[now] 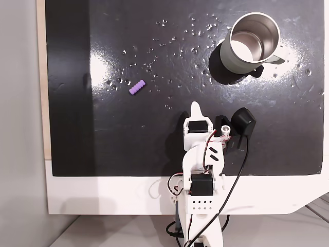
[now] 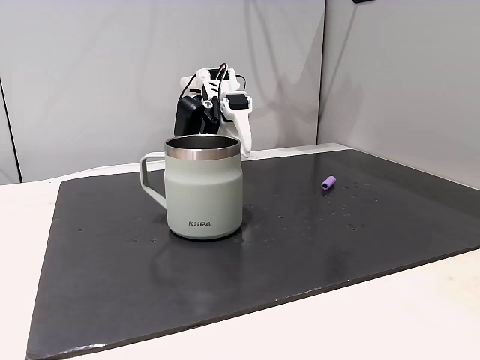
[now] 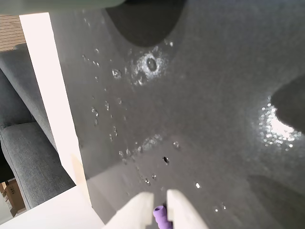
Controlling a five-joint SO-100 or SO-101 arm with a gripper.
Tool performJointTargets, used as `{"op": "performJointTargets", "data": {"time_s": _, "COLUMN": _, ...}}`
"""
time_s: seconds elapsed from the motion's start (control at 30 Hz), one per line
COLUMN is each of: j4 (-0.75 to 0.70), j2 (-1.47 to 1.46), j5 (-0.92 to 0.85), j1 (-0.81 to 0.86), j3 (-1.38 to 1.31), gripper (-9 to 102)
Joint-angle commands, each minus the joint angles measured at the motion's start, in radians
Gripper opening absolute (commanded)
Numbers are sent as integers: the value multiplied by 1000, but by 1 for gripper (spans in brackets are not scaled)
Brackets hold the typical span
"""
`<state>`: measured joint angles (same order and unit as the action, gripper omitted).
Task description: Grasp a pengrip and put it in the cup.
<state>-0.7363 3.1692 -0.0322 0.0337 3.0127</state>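
**Pengrip loose on mat; gripper narrow, grasp not confirmed**

In both fixed views the pengrip (image 1: 137, 87) lies on its side on the black mat (image 1: 154, 149), touching nothing else. The top-down fixed view puts it left of the arm (image 1: 198, 154) and well apart from the cup (image 1: 252, 43) at the mat's upper right.

In the low fixed view the cup (image 2: 204, 199) stands upright in the foreground with its handle to the left. The pengrip (image 2: 328, 182) sits far to its right, and the folded arm (image 2: 217, 97) is behind the cup.

In the wrist view the gripper (image 3: 159, 194) enters from the bottom edge. Its white fingertips (image 3: 138, 210) stand close together with a slim gap. A purple piece (image 3: 161, 218) shows in that gap, but whether the fingers press on it cannot be told.

Shiny specks (image 1: 180, 38) dot the mat.
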Motion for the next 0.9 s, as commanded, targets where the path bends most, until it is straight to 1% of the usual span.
{"op": "performJointTargets", "data": {"time_s": 0.0, "j4": 2, "j2": 11, "j5": -14, "j1": -6, "j3": -8, "gripper": 0}}
{"op": "performJointTargets", "data": {"time_s": 0.2, "j4": 0, "j2": 11, "j5": -63, "j1": -38, "j3": -25, "gripper": 0}}
{"op": "performJointTargets", "data": {"time_s": 0.3, "j4": -29, "j2": -15, "j5": -104, "j1": -83, "j3": -143, "gripper": 0}}
{"op": "performJointTargets", "data": {"time_s": 0.43, "j4": -78, "j2": -314, "j5": -103, "j1": -167, "j3": -497, "gripper": 0}}
{"op": "performJointTargets", "data": {"time_s": 0.6, "j4": -216, "j2": -710, "j5": -41, "j1": -241, "j3": -954, "gripper": 0}}
{"op": "performJointTargets", "data": {"time_s": 0.87, "j4": -456, "j2": -1203, "j5": 84, "j1": -362, "j3": -1465, "gripper": 0}}
